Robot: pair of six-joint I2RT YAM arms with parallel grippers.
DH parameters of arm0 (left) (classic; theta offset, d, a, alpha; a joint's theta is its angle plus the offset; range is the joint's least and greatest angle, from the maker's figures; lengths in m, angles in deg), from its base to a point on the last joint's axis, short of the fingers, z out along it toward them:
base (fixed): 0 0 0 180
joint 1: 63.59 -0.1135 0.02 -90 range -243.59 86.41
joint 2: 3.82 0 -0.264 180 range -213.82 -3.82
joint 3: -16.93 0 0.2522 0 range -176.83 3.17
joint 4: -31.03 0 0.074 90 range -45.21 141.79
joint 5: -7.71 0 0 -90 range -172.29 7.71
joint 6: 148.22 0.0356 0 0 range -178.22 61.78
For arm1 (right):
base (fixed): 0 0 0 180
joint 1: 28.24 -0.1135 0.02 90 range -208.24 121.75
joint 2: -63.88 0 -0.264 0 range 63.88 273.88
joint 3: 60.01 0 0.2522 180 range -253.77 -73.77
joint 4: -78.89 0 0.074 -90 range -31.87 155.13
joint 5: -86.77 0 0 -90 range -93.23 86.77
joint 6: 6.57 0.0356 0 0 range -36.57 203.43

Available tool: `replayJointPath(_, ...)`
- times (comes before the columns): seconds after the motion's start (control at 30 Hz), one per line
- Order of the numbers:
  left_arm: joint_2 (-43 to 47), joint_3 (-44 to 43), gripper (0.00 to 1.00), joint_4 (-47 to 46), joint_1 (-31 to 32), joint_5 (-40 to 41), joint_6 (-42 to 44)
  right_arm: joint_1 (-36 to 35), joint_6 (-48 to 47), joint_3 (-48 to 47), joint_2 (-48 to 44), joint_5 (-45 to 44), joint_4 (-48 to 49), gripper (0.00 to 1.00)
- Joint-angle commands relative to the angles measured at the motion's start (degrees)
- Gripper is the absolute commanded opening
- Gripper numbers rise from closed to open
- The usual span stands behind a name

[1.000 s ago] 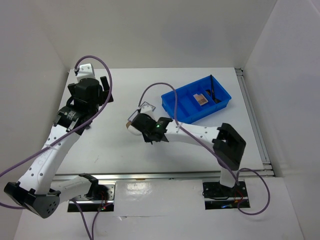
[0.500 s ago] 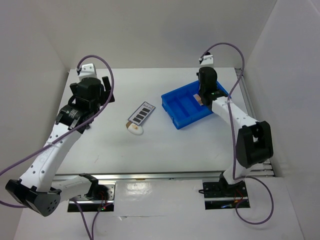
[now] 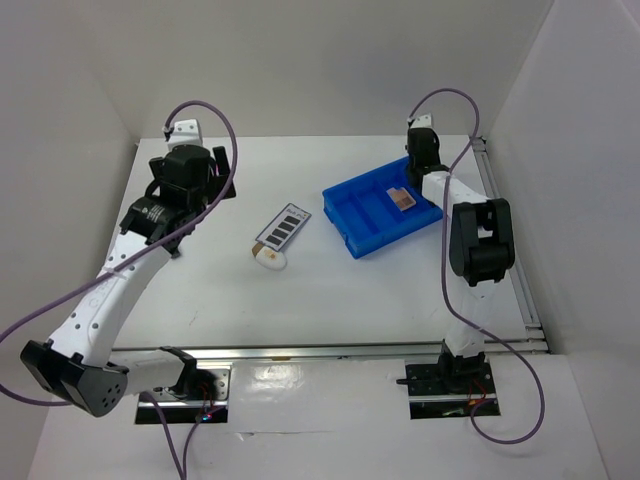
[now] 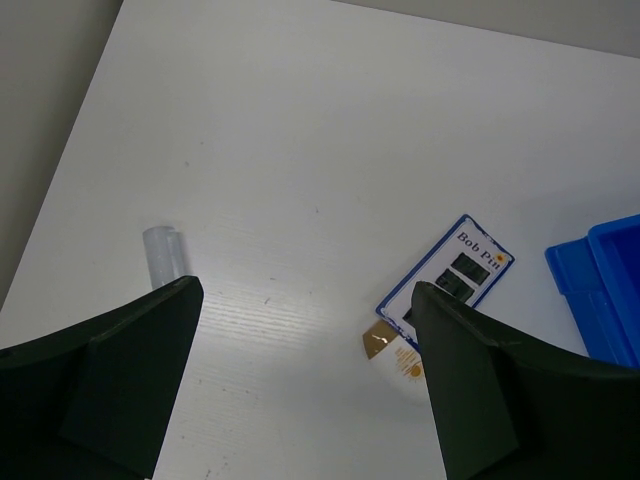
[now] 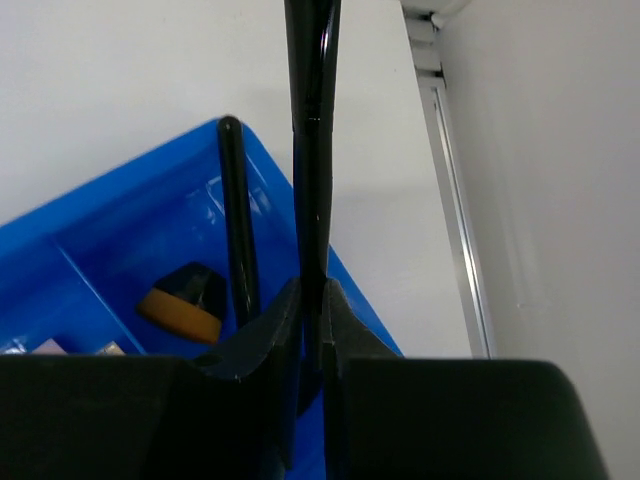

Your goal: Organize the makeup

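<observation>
Pinching thin black brush point(image 5: 308, 150) in right gripper point(image 5: 310, 296) above far right corner of blue tray point(image 5: 130, 232).
Risking a drop outside the rim by releasing with tip overhanging; holding left gripper point(image 4: 305, 290) jaws spread, left of bobby pin card point(image 4: 447, 275) and sponge point(image 4: 396, 353).

A white rectangular bobby pin card lay flat on the desk point(image 3: 350, 290), a white egg-shaped sponge point(image 3: 268, 258) just beside its corner; a tan square compact point(image 3: 401, 198) sat in the blue tray point(image 3: 345, 225).

A robotics lab work cell: the left arm point(image 3: 100, 300) and the right arm point(image 3: 480, 240), jointed robot arms, are bolted to a metal rail point(image 3: 330, 349) at a white table point(image 3: 350, 290) edge, plain white panel walls point(image 3: 330, 70) box it in, and purple cables point(image 3: 203, 103) loop off the 2 arms.
</observation>
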State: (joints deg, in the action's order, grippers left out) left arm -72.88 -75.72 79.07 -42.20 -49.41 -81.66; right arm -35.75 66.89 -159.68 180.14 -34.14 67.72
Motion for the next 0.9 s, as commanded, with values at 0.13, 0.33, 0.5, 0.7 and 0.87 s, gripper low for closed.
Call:
replayJointPath(0.13, -0.9, -3.1, 1.0, -1.7, 0.2, -1.3, 1.5, 0.4, 4.0, -1.8, -0.9, -0.6, -5.1, 0.04)
replayJointPath(0.33, -0.9, -4.2, 1.0, -1.7, 0.2, -1.3, 1.5, 0.4, 7.1, -0.5, -2.6, -0.6, -9.3, 0.04)
replayJointPath(0.5, -0.9, -4.2, 1.0, -1.7, 0.2, -2.5, 1.5, 0.4, 9.3, 0.8, -4.5, -1.3, -10.9, 0.04)
replayJointPath(0.7, -0.4, -4.2, 1.0, -1.7, 0.2, -1.9, 1.5, 0.4, 8.8, 3.8, -5.0, -3.1, -10.3, 0.04)
replayJointPath(0.87, -0.4, -3.6, 1.0, -1.7, 0.2, -1.9, 1.5, 0.4, 10.0, 5.6, -6.9, -3.7, -11.0, 0.12)
